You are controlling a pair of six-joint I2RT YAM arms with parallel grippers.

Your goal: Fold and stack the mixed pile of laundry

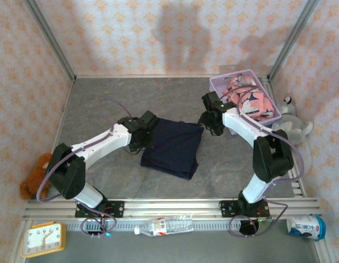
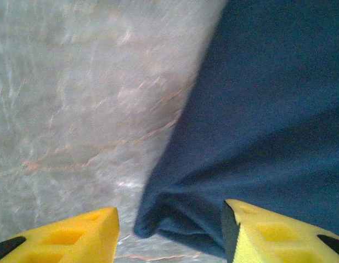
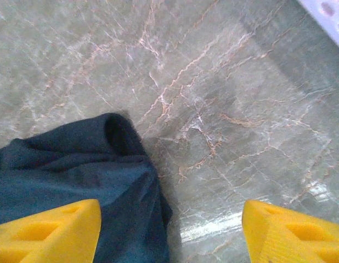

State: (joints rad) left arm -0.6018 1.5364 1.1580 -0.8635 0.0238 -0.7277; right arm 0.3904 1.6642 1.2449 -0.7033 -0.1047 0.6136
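Note:
The navy cloth lies folded in a rough rectangle at the middle of the table. My left gripper hovers over its far left corner, and my right gripper over its far right corner. In the left wrist view the left gripper is open, and a folded corner of the navy cloth lies loose between the yellow fingers. In the right wrist view the right gripper is open wide, with the corner of the navy cloth by its left finger. The salmon-pink shark-print cloth sits bunched in the basket.
The lavender basket stands at the back right, close behind the right arm; its corner shows in the right wrist view. A grey plush toy lies beside it. A brown plush toy lies at the left. A clock, a bottle and a can line the near edge.

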